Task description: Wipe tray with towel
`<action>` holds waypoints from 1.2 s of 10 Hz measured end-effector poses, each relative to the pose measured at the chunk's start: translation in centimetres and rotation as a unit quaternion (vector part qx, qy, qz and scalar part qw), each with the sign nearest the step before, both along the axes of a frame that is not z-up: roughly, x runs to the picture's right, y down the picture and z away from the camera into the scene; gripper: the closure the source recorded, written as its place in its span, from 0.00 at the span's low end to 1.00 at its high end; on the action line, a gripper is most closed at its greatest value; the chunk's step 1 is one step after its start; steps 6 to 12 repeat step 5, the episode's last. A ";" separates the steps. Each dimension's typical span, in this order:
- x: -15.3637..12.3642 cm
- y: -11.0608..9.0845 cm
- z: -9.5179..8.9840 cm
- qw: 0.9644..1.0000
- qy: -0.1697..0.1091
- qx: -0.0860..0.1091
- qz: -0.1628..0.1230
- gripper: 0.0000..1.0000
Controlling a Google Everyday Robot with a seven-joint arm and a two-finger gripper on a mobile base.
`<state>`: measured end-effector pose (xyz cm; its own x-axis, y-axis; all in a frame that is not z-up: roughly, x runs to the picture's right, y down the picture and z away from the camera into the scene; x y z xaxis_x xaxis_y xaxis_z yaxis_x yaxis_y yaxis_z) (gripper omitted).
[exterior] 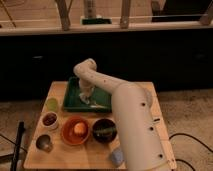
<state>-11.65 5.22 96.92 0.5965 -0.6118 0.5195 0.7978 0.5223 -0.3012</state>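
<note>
from the left, a small pale green piece (pixel 52 104) lies at the table's (pixel 65 157) edge, with a small white bowl of dark contents (pixel 49 119) and a metal cup (pixel 44 143) nearer the camera. next comes the tray (pixel 71 101), dark green, at the back of the table, and in front of it an orange plate (pixel 75 131) carrying something round and orange, then a dark bowl (pixel 104 131). the white arm reaches over the table and folds down into the tray, so the gripper (pixel 86 98) sits low over the tray's floor, toward its middle. whether its fingers are apart or together cannot be told. a pale streak on the tray floor just right of the gripper looks like the towel (pixel 98 105), lying flat inside the tray. so the towel appears to be in the tray with the gripper at it, which suggests the wiping is under way; how much of the floor is covered cannot be judged. a blue-grey pad (pixel 115 157) lies at the near edge, to the right.
</note>
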 end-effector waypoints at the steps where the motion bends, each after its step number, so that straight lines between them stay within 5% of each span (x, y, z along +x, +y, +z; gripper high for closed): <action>1: 0.1 0.6 -0.4 1.000 -0.004 -0.005 -0.007 1.00; 5: 4.1 1.4 -1.5 1.000 0.023 -0.013 -0.002 1.00; 12: 4.1 1.4 -1.5 1.000 0.023 -0.013 -0.002 1.00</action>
